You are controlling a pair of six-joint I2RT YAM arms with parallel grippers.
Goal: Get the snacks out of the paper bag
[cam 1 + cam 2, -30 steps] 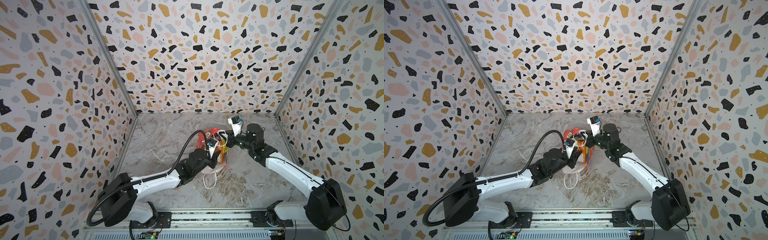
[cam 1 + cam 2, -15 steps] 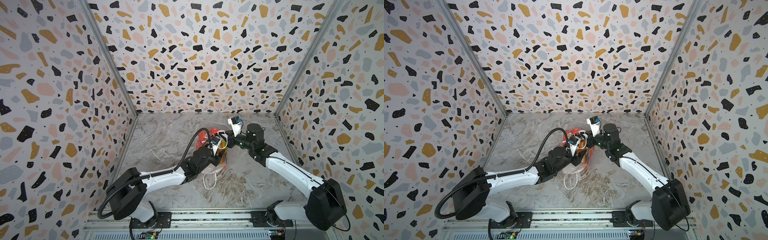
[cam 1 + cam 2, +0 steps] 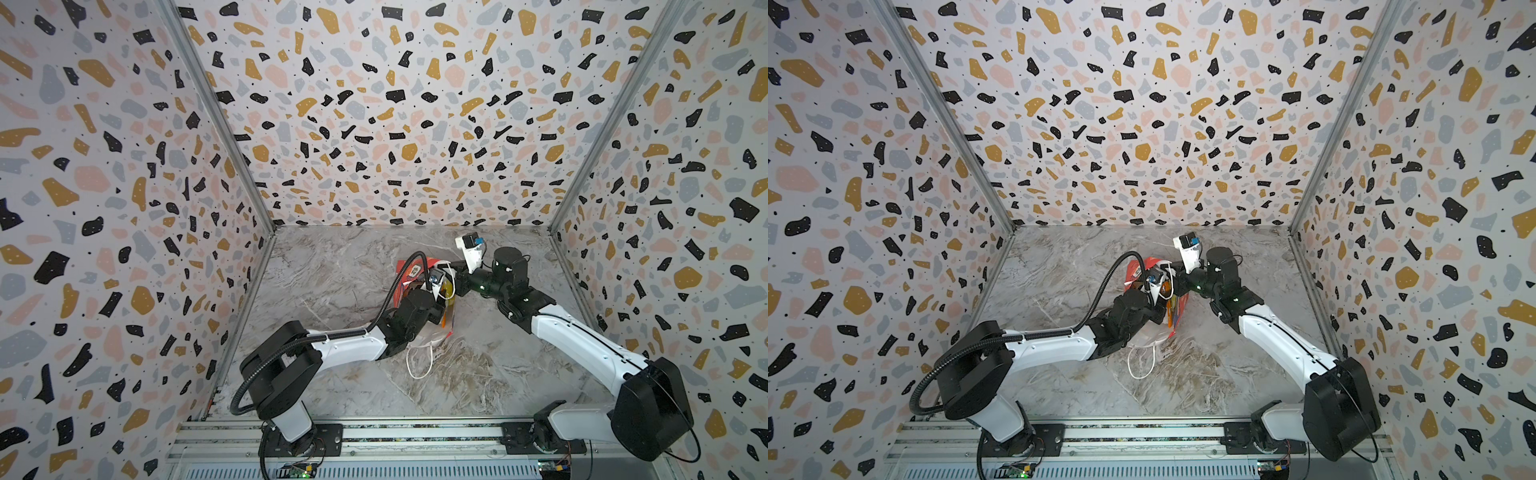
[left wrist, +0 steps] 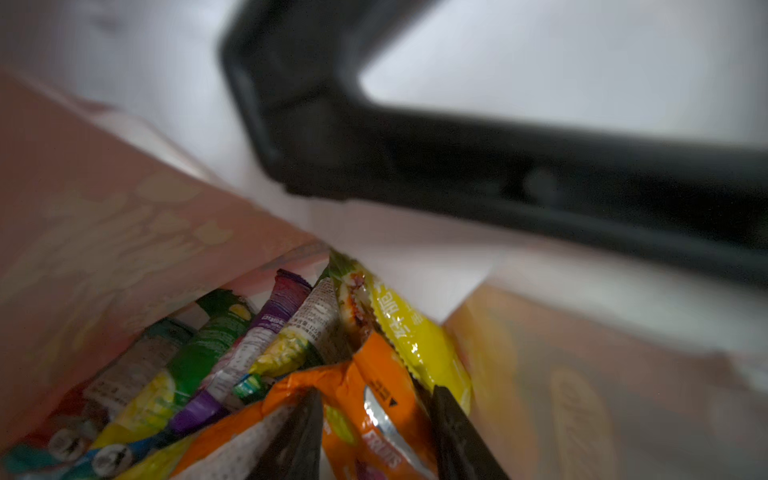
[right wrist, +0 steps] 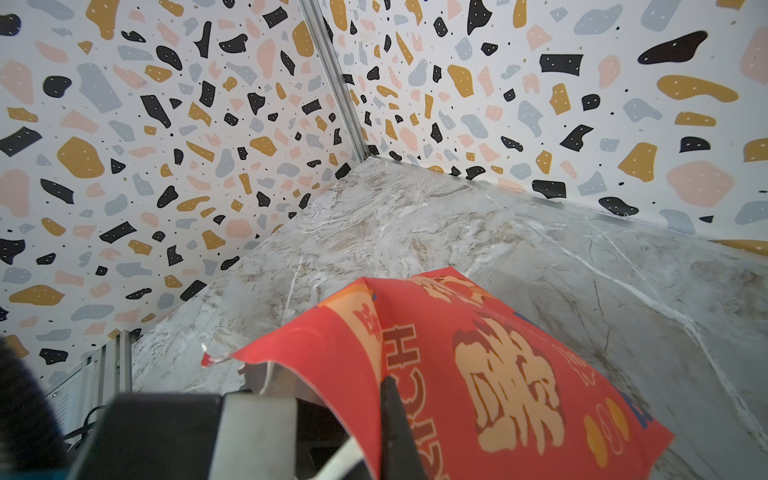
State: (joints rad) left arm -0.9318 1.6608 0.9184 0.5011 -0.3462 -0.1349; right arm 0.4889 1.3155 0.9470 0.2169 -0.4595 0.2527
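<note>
Left gripper (image 4: 376, 390) reached deeper into paper bag (image 4: 104, 228), straddling orange "FRUITS" packet (image 4: 353, 382).

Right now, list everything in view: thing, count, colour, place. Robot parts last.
paper bag: one, red with gold characters, mid-table, mouth open.
orange packet: one, orange, top of the pile in the bag.
yellow packet: one, yellow, beside the orange one.
purple packet: one, purple, in the bag.
green packet: one, green, in the bag.
green-yellow packet: one, green and yellow, in the bag.
cord handles: two, white, one on the table by the bag, one at the right gripper.
marble table: one, grey-beige.
terrazzo walls: three, speckled white.
left gripper: black, inside the bag, fingers astride the orange packet; grip unclear.
right gripper: black, shut on the bag's rim.
</note>
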